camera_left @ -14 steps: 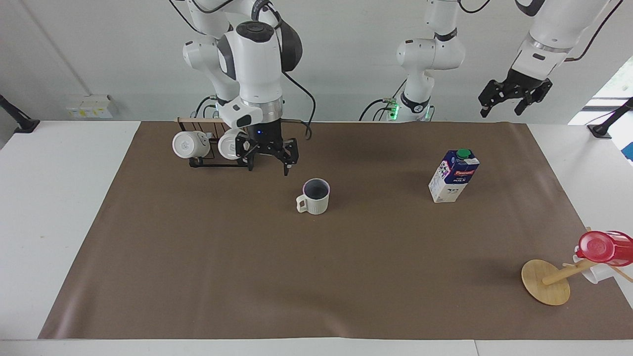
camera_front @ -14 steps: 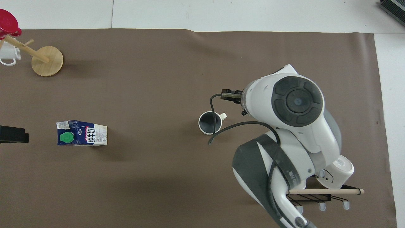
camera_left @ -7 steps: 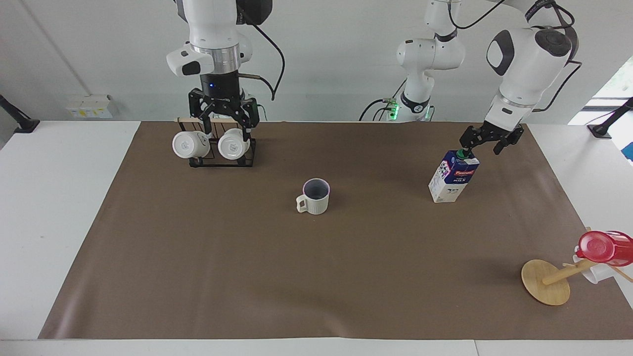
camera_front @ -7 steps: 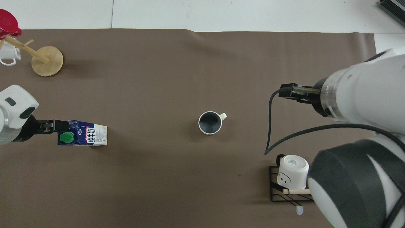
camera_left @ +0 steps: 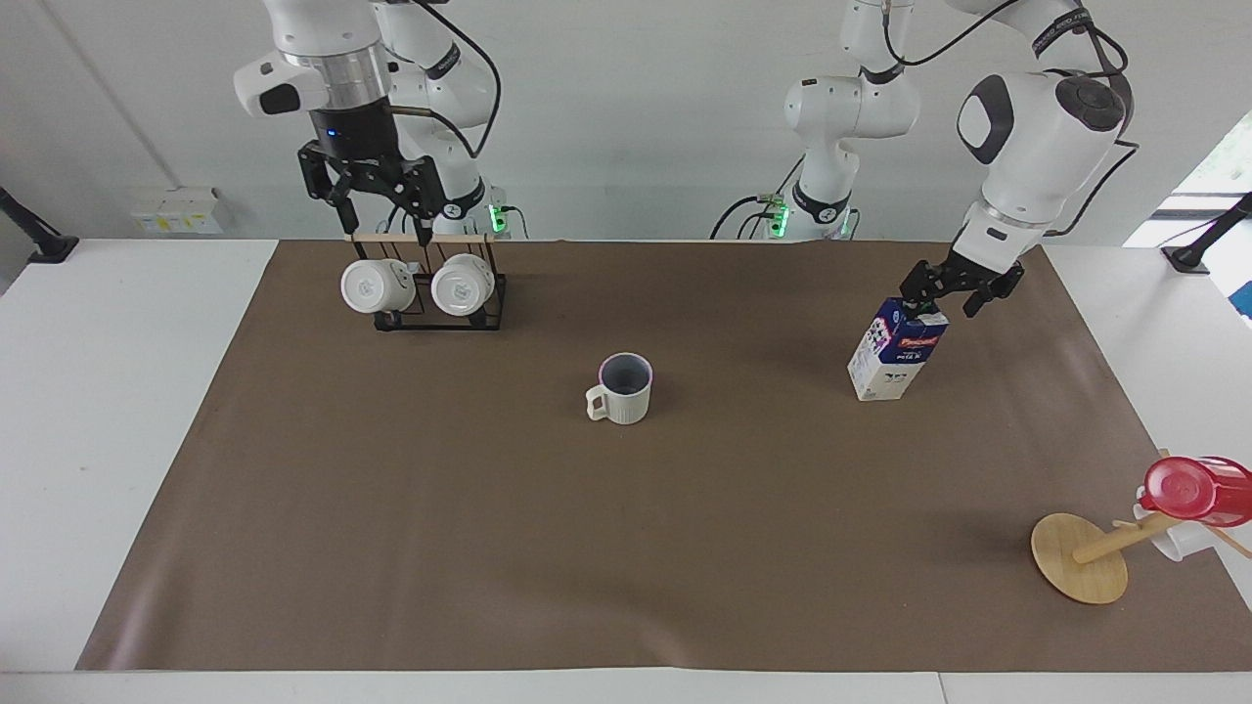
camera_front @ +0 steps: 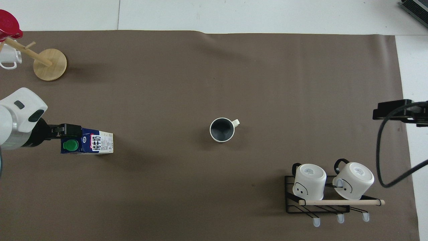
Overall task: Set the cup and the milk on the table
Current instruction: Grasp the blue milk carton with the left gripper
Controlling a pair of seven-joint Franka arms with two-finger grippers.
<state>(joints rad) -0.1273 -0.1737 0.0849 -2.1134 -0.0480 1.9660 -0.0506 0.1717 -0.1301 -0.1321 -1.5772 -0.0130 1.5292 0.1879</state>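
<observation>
The cream ribbed cup (camera_left: 626, 389) stands upright in the middle of the brown sheet of the table (camera_left: 626, 567), handle toward the right arm's end; it also shows in the overhead view (camera_front: 221, 130). The milk (camera_left: 895, 354) stands upright toward the left arm's end (camera_front: 92, 143). My left gripper (camera_left: 944, 293) is open at the carton's top, by the green cap (camera_front: 71, 144); I cannot tell if it touches. My right gripper (camera_left: 377, 207) is open and empty, raised high toward the right arm's end.
A black wire rack (camera_left: 489, 311) with two glossy white mugs (camera_left: 377, 286) stands near the robots at the right arm's end. A wooden mug tree (camera_left: 1081, 557) with a red cup (camera_left: 1193, 487) stands at the left arm's end, far from the robots.
My right gripper rose from beside the cup and moved out toward the right arm's end. My left gripper came down from high up to the milk's top.
</observation>
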